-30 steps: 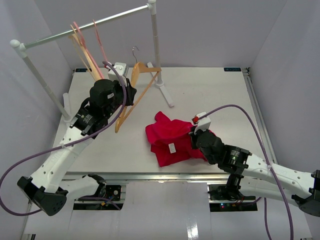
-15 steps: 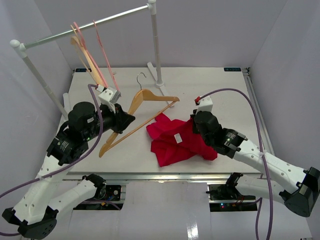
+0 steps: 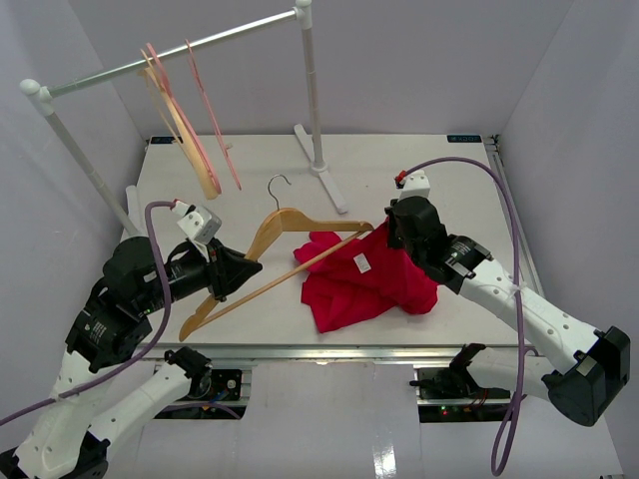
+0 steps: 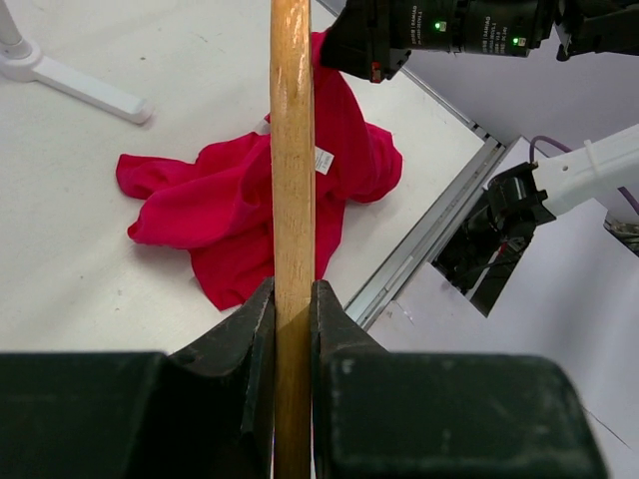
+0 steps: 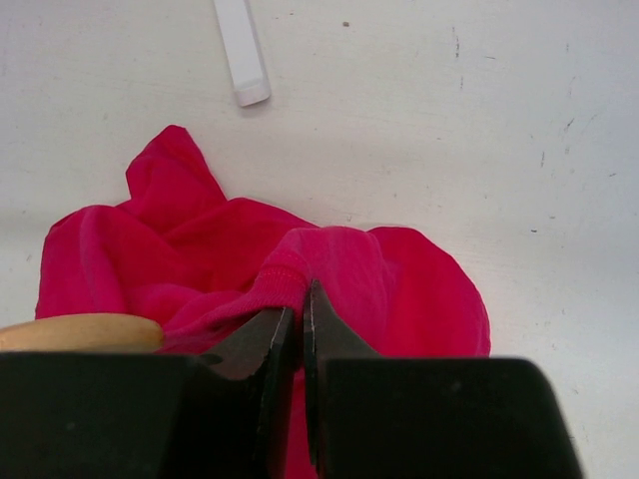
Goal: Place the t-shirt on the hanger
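Observation:
The wooden hanger (image 3: 300, 218) with its silver hook (image 3: 279, 186) is held tilted above the table. My left gripper (image 3: 243, 271) is shut on one of its wooden arms, which shows between the fingers in the left wrist view (image 4: 292, 150). The red t-shirt (image 3: 354, 289) lies crumpled at the table's middle, white label up, and also shows in the left wrist view (image 4: 220, 210). My right gripper (image 3: 387, 236) is shut on the t-shirt's ribbed edge (image 5: 290, 274) and holds it up. The hanger's right tip (image 5: 80, 332) sits beside that raised edge.
A clothes rack stands at the back with a white post (image 3: 311, 90) and a foot (image 3: 325, 182). Thin pink hangers and a pale wooden hanger (image 3: 190, 120) hang on its rail. The rack's left post (image 3: 85, 165) is at the far left. The table's front edge (image 3: 329, 349) is near.
My left arm has drawn the hanger away from the rack, nearer and toward the t-shirt. My right gripper has lifted the t-shirt's edge up and back, near the hanger's tip.

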`<state>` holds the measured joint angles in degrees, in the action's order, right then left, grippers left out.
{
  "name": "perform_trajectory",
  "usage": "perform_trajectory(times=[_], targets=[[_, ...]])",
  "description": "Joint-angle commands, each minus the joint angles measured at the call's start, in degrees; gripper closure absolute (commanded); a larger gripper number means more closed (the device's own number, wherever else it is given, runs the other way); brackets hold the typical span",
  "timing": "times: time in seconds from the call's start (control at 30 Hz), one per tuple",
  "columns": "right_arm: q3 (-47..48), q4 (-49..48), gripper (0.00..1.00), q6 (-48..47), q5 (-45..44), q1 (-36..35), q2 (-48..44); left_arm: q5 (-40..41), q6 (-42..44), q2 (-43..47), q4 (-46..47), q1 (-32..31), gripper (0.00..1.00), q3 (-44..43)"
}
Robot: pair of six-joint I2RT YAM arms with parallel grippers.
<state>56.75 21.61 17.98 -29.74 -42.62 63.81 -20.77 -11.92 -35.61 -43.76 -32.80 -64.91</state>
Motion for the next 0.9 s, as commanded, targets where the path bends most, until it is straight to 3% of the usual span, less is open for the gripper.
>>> perform_trajectory(times=[0.0, 0.47, 0.87], targets=[[2.0, -0.6, 0.92, -0.5, 0.6, 0.8, -1.5, -5.1, -1.5, 0.1, 1.8, -0.1, 1.0, 1.5], [0.5, -0.6, 0.92, -1.5, 4.0, 1.1, -5.6, -5.2, -1.4, -4.8, 8.9, -0.1, 1.0, 2.8], [-2.2, -0.6, 0.92, -2.0, 5.0, 1.1, -8.1, -2.1, 0.5, -4.6, 8.9, -0.1, 1.0, 0.1]])
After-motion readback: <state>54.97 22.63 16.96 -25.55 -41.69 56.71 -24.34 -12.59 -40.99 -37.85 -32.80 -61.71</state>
